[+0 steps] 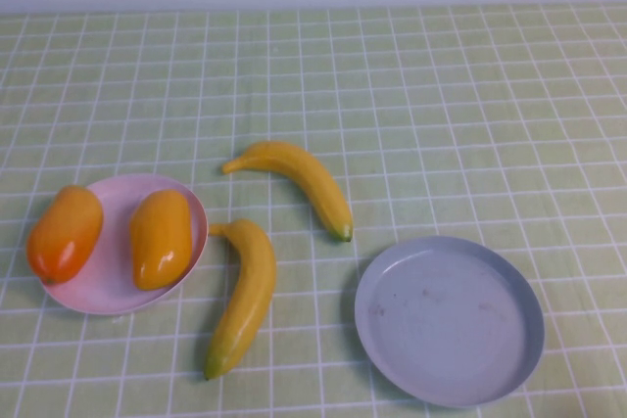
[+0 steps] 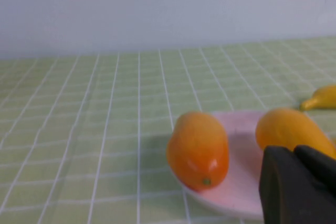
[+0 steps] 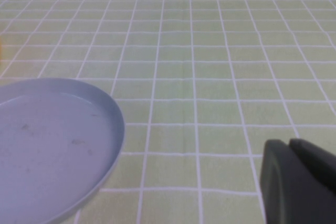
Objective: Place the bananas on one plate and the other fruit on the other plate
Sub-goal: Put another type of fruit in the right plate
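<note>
Jaws of both grippers are shut on nothing: left gripper (image 2: 302, 187) is raised beside the pink plate (image 1: 113, 291) holding both mangoes (image 1: 162, 238); right gripper (image 3: 302, 182) near the grey plate (image 1: 449, 320). Bananas (image 1: 245, 296) lie on the desk (image 1: 441, 115) between plates.

The light is bright and soft all over the green checked worktop (image 1: 470, 95). White shine sits on the two orange fruits (image 1: 160, 238). A dark shadow lies just left of the grey-blue plate (image 1: 529, 335), so the light comes from the right. Both wrist views are blurry, most of all the dark left claw (image 2: 299, 187) and right claw (image 3: 299, 182).
</note>
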Robot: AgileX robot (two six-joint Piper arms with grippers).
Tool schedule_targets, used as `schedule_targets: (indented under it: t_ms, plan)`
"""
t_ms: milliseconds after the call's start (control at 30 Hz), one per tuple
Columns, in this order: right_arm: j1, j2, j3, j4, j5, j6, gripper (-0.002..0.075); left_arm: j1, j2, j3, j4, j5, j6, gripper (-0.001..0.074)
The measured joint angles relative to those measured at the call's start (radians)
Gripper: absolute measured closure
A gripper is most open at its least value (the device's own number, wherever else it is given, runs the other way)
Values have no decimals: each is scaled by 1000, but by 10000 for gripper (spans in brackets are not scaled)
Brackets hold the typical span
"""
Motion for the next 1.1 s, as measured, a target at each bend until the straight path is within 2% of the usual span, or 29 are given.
schedule_targets:
  t_ms: [267,1100]
  plan:
    - [0,0,0,0,2,0,743,8,-1,2,0,254,0,735]
    - [0,0,0,0,2,0,743,8,-2,2,2,259,0,735]
